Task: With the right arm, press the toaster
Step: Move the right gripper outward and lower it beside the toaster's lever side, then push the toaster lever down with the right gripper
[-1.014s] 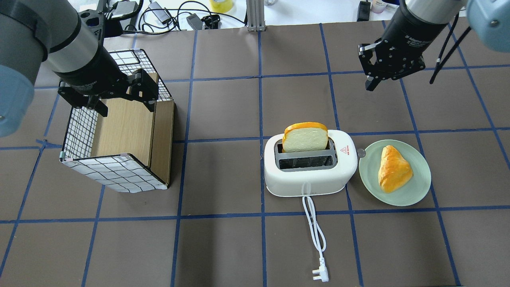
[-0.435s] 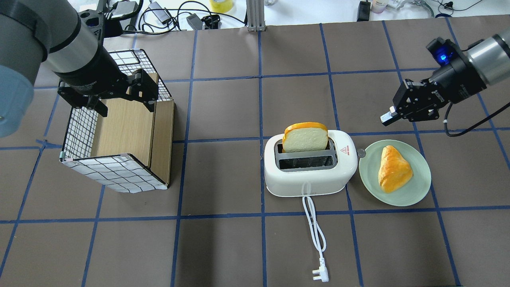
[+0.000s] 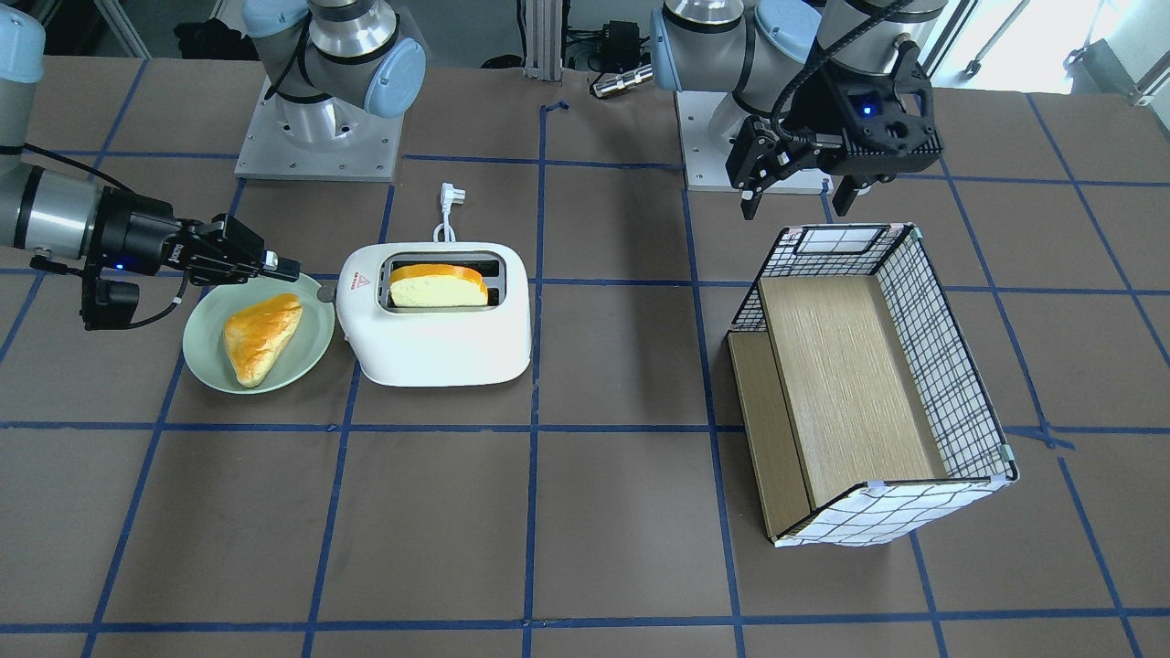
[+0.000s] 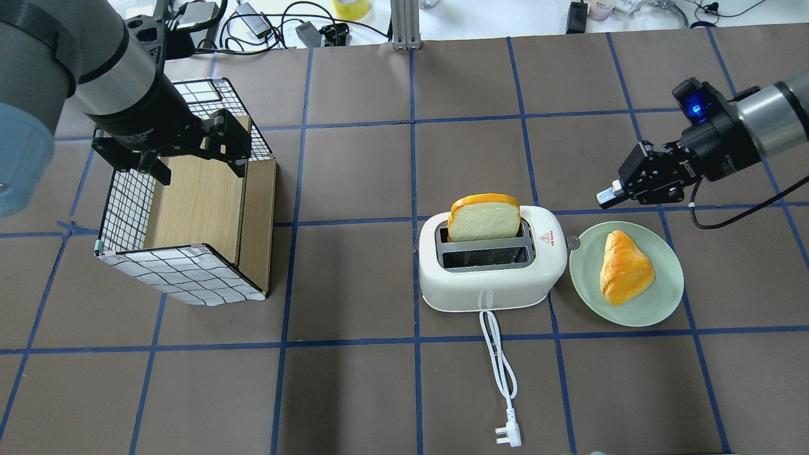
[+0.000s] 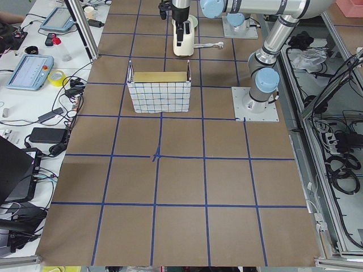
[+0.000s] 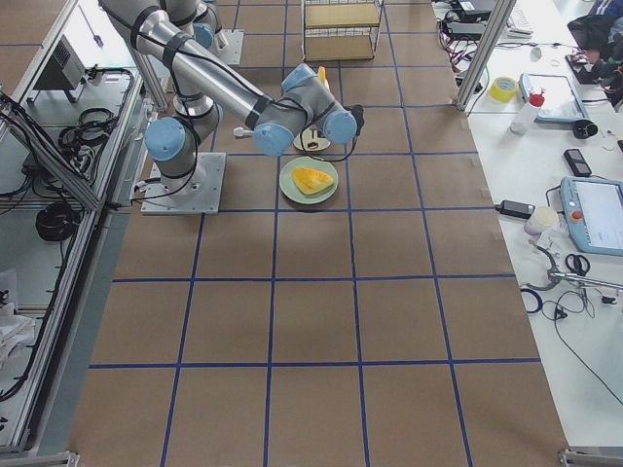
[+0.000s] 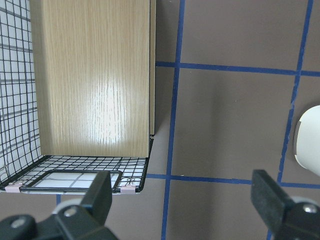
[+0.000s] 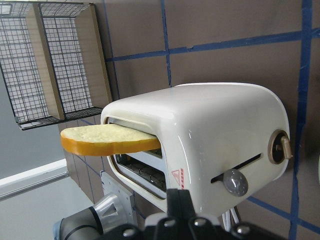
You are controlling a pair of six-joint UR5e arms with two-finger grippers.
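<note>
Right arm's black two-finger gripper (image 4: 607,196) clenched empty, near white rounded plastic toaster (image 4: 486,291) sitting just beside pale-green round plate (image 4: 660,302); likely light, slick-shelled, prone to sliding, so press small grey lever knob (image 4: 572,241) straight down.

Quick headcount: one toaster (image 4: 490,278) with two slots (image 4: 485,256), one bread slice (image 4: 485,219) in it, one cord (image 4: 499,366) off it. One plate (image 4: 667,285) just beside the toaster, holding one pastry (image 4: 624,266). One wire basket (image 4: 183,276) well apart from the toaster. Two grippers: left gripper (image 4: 201,169), right gripper (image 4: 605,198).
</note>
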